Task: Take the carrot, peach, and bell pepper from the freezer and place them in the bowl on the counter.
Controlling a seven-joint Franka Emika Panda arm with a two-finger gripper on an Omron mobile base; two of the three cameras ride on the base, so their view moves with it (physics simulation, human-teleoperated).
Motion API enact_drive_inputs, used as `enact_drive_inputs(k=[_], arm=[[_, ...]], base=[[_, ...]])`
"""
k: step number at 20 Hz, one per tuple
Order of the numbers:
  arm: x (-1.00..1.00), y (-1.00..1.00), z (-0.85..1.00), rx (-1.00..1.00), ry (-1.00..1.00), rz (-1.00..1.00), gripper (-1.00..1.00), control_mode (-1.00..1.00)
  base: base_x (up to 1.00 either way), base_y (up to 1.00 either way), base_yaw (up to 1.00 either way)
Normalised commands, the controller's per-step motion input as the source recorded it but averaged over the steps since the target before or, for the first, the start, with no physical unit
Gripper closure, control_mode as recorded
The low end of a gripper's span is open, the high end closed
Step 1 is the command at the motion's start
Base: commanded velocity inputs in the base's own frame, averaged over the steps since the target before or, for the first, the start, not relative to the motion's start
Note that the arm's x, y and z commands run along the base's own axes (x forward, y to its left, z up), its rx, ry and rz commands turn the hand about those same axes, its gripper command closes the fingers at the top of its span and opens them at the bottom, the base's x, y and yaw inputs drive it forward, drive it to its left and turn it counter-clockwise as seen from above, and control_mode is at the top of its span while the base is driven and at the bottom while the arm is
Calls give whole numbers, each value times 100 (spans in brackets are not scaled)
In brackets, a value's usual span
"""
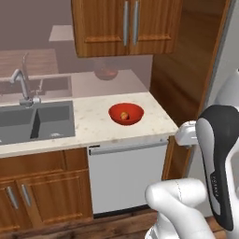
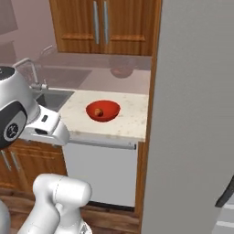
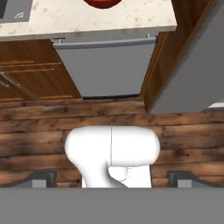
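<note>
Left base view
- Bowl: the red bowl (image 1: 126, 113) sits on the beige worktop (image 1: 93, 125), near its right end.
- In the bowl: one small round yellowish-orange fruit, most likely the peach (image 1: 124, 115).
- Around: a grey double sink (image 1: 35, 122) with a tap (image 1: 22, 86) to the left, a dishwasher front (image 1: 127, 175) under the worktop, wooden wall cupboards (image 1: 126, 25) above.
- Arm: the white arm rises at lower right, well apart from the bowl.

Right base view
- Bowl: same bowl (image 2: 103, 110), with one small item inside that reads reddish here.
- Freezer: its flat grey door (image 2: 192, 119) stands as a wide slab on the right, between the camera and the shelves; a sliver of white shelf (image 2: 227, 218) shows at the bottom right corner.
- Carrot, bell pepper: I cannot tell where they are; the door hides the inside.

Hand view
- Hand: wide apart, nothing between the two dark tips (image 3: 111, 178); it points down at the wooden floor (image 3: 39, 131).
- Ahead: the dishwasher front (image 3: 105, 70), the worktop edge above it, the grey door (image 3: 192, 74) at right.

Progress
- Done: by my reading, one of three items is in the bowl.
- Left: two more to fetch from the freezer.
- In the way: the door slab and the worktop corner crowd the path to the shelves.
</note>
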Motion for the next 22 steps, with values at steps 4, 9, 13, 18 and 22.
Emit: enact_drive_inputs(k=[4, 9, 13, 18, 22], arm=[[0, 0, 0, 0, 0, 0, -100, 100], [0, 0, 0, 0, 0, 0, -100, 100], [0, 0, 0, 0, 0, 0, -100, 100], [0, 0, 0, 0, 0, 0, -100, 100], [0, 0, 0, 0, 0, 0, -100, 100]], base=[[-8, -84, 0], [-6, -78, 0], [0, -66, 0], [0, -71, 0], [0, -74, 0]])
